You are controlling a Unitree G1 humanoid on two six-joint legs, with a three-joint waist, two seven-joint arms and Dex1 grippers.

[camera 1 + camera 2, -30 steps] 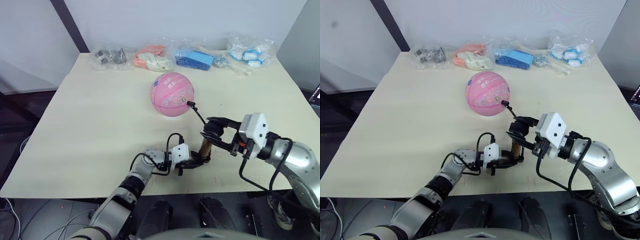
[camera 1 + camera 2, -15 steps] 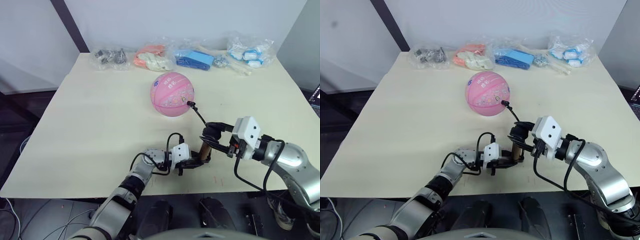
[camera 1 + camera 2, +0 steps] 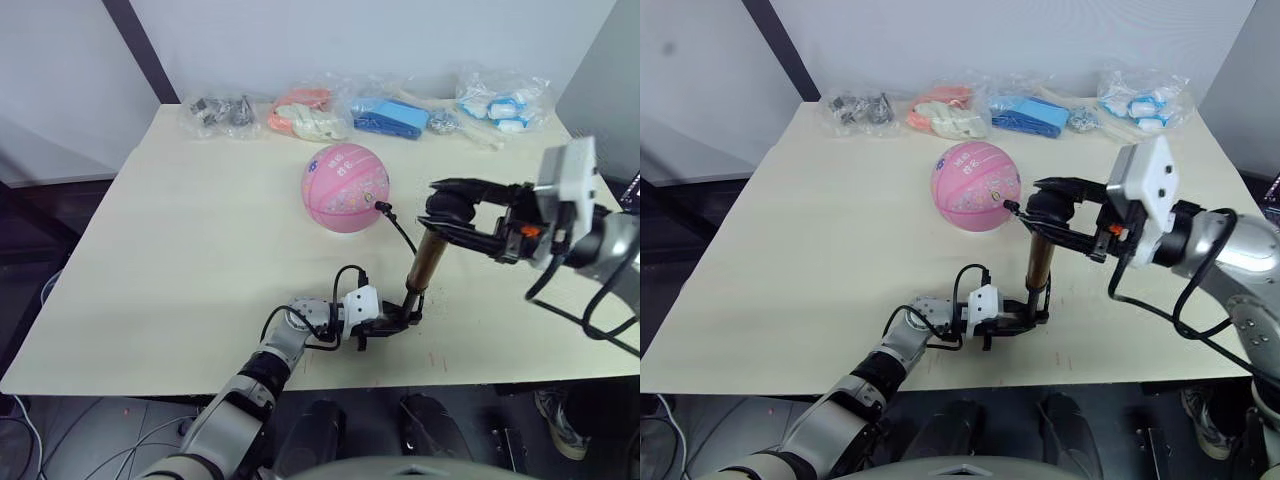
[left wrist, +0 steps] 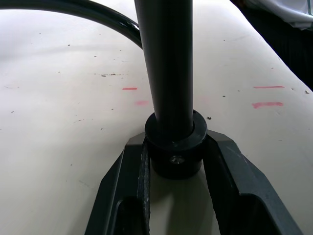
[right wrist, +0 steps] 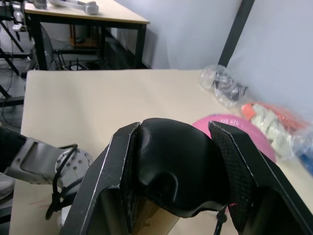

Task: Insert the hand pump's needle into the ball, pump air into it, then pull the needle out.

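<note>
Hand pump (image 3: 424, 268): stands nearly upright on the counter (image 3: 180, 260), at about 5 o'clock from the ball. My left fingers (image 4: 222, 161) are clamped on the black base collar, one on either side, pinning it to the surface. My right fingers (image 5: 122, 171) are closed around the black handle at the top, with the gold-bronze barrel drawn up away from the base on its dark rod.

Ball (image 3: 345, 187): pink, round, resting mid-counter, well apart from the bagged items (image 3: 310, 115) along the 12 o'clock edge.

Needle (image 3: 381, 208): the black fitting at the hose end meets the ball's skin at its 4 o'clock side; the pin itself is too small to make out, so I judge it inserted.

Progress: insertion looks done; pumping appears under way, the handle raised as if at the top of a stroke. How full the ball is I cannot judge. Left: further strokes as needed, then pulling the needle out.

View notes: the left wrist view gives the base collar with a small screw and red marks on the counter. The right wrist view gives the handle between my fingers, the ball behind it, and a second table farther off. The head views give only part of the hose's run.
</note>
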